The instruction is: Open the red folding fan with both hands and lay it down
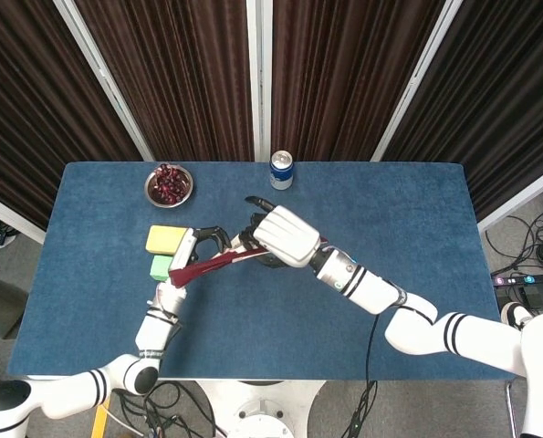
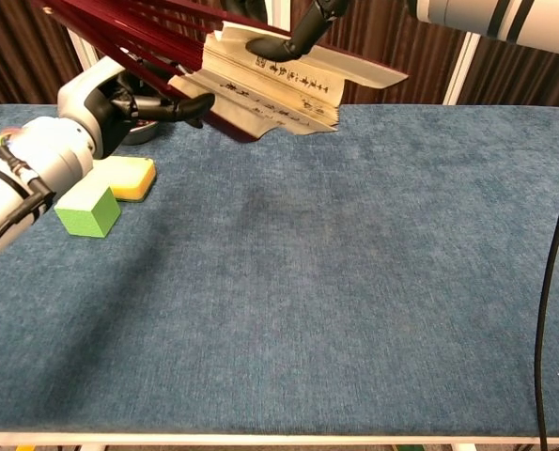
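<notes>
Both hands are on the red folding fan (image 1: 218, 265) here, holding it up off the blue counter (image 1: 417, 219) just left of the frame's middle in the head view. Left hand (image 1: 187, 258) sits at the lower-left end of the fan, fingers (image 2: 180, 106) at the lower edge where the dark red ribs meet the paper. Right hand (image 1: 285, 237) comes in from the lower right and covers the other end, its dark fingers (image 2: 277, 43) clamped on the outer edge of the fan.

From the chest view the fan is only partly spread: the red ribs run up toward the upper left of the frame, and a cream paper section with black writing hangs folded and tilted near the top centre, with one flat cream strip sticking out to the right. It's not touching the counter as far as I can see.

Other stuff on the counter: a yellow sponge (image 1: 166, 239) and a green block (image 1: 161, 267) just beside each other at the left, right next to the left hand. A small metal bowl (image 1: 170, 185) of dark red fruit sits in the upper-left part of the counter, and a blue and white can (image 1: 281, 170) stands upright at the far edge near the middle. Dark curtains hang behind the counter.
</notes>
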Robot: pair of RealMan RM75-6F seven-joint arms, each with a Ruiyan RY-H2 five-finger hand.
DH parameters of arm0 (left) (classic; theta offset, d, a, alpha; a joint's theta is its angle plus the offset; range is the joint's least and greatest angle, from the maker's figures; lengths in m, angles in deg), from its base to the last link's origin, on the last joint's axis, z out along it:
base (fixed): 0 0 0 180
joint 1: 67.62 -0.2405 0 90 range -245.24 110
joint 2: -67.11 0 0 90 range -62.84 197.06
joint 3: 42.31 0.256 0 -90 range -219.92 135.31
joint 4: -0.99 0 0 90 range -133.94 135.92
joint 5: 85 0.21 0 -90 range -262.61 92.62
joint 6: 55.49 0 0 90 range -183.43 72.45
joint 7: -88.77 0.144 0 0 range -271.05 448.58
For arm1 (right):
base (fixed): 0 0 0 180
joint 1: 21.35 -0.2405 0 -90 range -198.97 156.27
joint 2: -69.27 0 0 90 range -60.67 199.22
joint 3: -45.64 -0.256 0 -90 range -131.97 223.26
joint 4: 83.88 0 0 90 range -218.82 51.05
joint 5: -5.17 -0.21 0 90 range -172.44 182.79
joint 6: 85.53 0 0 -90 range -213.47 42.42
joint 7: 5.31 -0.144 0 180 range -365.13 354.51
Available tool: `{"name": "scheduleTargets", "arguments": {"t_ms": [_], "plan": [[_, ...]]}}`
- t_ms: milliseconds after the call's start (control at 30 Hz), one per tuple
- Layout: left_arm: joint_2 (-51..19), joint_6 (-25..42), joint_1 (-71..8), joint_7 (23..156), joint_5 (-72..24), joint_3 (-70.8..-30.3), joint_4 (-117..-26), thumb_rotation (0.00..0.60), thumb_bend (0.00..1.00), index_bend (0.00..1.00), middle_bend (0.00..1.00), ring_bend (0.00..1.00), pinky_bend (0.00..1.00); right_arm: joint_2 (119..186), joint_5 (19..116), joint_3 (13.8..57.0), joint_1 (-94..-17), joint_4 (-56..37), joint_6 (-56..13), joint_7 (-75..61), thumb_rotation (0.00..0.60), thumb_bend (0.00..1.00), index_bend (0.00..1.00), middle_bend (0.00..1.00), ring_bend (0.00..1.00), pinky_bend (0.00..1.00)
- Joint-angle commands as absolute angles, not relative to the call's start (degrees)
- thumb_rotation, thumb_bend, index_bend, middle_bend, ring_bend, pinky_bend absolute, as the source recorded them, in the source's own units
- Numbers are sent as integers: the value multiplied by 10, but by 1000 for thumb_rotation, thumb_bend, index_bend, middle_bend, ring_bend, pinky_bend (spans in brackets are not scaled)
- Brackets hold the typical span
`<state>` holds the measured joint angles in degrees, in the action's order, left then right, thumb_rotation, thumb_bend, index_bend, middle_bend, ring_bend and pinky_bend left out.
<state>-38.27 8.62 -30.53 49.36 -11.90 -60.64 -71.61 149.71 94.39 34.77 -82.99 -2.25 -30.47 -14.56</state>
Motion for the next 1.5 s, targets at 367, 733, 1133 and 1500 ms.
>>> {"name": "scheduleTargets", "arguments": {"t_ms": [367,733,1133,1500], "plan": [[-347,107,-325,617,-123,-592,-707,600,370,760,678,523,461,1464,966,362,-803,-3,-274,-67,600,991,935,698,438,122],[-290,155,-350,835,-172,-604,-768,600,372,742,662,522,462,1425,989,384,-727,49,-188,68,600,997,927,699,438,109],[-297,247,-352,1066,-194,-612,-819,600,371,719,641,518,463,1418,1010,399,-670,91,-143,230,600,1000,918,698,440,80],[-322,264,-348,1106,-181,-603,-795,600,365,683,620,516,460,1443,1034,418,-634,48,-121,223,600,978,904,692,437,52]]}}
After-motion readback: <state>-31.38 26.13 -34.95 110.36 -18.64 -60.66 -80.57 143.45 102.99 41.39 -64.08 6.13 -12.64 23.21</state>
